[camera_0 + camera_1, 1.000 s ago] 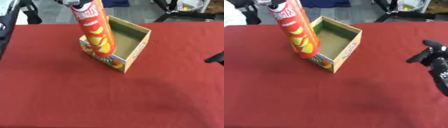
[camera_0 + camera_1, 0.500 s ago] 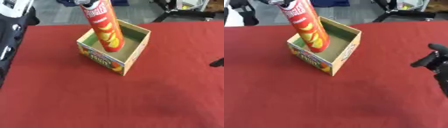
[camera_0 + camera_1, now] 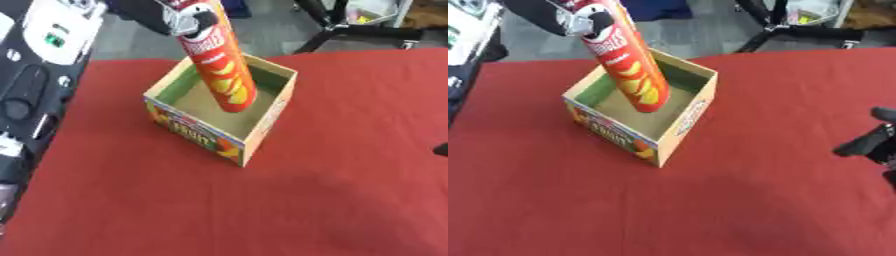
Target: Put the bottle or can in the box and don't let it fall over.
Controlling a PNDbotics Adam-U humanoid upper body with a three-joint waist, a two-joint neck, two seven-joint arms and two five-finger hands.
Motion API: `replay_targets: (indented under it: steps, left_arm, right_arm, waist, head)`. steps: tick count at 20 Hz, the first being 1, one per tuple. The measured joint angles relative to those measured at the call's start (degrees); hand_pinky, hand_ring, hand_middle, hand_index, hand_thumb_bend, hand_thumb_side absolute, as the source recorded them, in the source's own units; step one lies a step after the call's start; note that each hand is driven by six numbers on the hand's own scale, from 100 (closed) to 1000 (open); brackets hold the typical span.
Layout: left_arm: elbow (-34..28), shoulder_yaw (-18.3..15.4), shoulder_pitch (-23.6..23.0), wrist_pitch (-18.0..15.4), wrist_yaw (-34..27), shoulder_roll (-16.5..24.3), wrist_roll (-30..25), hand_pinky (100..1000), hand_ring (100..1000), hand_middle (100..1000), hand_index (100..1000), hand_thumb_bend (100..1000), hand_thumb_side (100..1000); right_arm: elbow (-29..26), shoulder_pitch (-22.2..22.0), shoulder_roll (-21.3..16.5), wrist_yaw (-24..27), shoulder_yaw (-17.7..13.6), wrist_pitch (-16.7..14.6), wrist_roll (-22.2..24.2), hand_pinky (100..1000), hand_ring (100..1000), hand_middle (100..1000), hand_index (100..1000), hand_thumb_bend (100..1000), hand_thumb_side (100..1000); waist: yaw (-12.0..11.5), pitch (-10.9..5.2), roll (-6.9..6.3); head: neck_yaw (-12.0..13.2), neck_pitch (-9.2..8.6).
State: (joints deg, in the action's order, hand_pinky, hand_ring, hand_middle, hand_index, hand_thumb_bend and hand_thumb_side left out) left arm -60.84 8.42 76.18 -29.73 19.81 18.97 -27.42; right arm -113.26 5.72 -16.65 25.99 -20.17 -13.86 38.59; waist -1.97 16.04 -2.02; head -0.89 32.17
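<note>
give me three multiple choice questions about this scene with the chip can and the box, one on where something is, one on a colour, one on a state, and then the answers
1. Where is the lower end of the chip can?
A. Above the open box
B. On the cloth beside the box
C. On the floor behind the table

2. What colour is the cloth under the box?
A. Blue
B. Red
C. Green

3. How is the can held?
A. Lying flat
B. Perfectly upright
C. Tilted, top leaning away toward the table's far edge

Answers:
1. A: the chip can has its base held above the box.
2. B: the cloth is red all round the box.
3. C: its top leans back and to the left, where the left hand is at it. The right hand shows dark at the right edge, away from the can.
</note>
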Motion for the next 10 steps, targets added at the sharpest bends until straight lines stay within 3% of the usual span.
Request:
replay_targets:
  steps: [2,4,9,10]
  left_arm:
    - [0.9,-0.26,-0.02,-0.73,0.95,-0.31,0.73,100,360,391,212,188,100]
    - [2.2,-0.61,-0.09,-1.64,1.9,-0.67,1.64,100,368,403,220,100,100]
    - [6.1,-1.6,-0.62,-4.43,3.53,-1.74,3.69,100,420,456,300,100,100]
    - [6.88,-1.64,-0.71,-4.99,3.95,-1.95,3.91,100,420,456,307,100,136]
  right_arm:
    - [0.0,0.67,0.16,0.0,0.19,0.03,0.23,685,627,543,887,100,528]
    - [0.0,1.22,0.23,0.04,0.5,0.15,0.52,685,626,542,887,100,528]
    - [0.0,1.84,0.27,0.06,1.03,0.58,1.39,685,627,542,888,100,528]
    - [0.0,1.88,0.27,0.06,1.17,0.58,1.54,685,626,542,888,100,528]
  waist:
    - [0.81,0.53,-0.01]
    - [1.21,0.89,-0.03]
    - [1.69,1.4,-0.05]
    - [1.75,1.47,-0.06]
  head:
    - [0.58,-0.41]
    - [0.86,-0.55]
    - [0.75,-0.55]
    - [0.74,-0.54]
